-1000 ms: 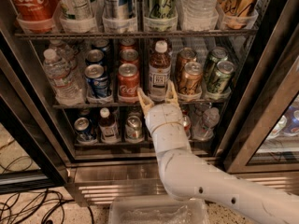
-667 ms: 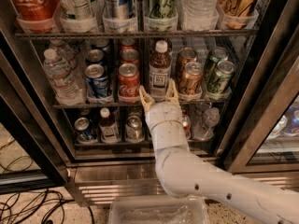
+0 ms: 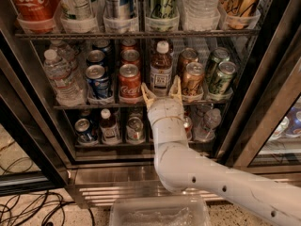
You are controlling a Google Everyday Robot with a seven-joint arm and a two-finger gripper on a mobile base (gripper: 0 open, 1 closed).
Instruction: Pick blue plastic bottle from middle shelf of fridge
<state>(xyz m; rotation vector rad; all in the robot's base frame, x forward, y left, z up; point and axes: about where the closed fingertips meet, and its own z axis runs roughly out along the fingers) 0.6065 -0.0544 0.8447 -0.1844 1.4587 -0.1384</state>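
The gripper (image 3: 161,91) is open, right in front of the bottle (image 3: 161,69), maybe not around it yet. Its fingers (image 3: 146,92) could knock the red can (image 3: 129,82) beside the bottle.

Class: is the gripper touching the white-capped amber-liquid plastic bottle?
Cannot tell. Camera view: gripper straddles the amber bottle low down; no plain gap or contact.

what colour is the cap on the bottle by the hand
White cap, camera view; the open hand sits at the base of the bottle.
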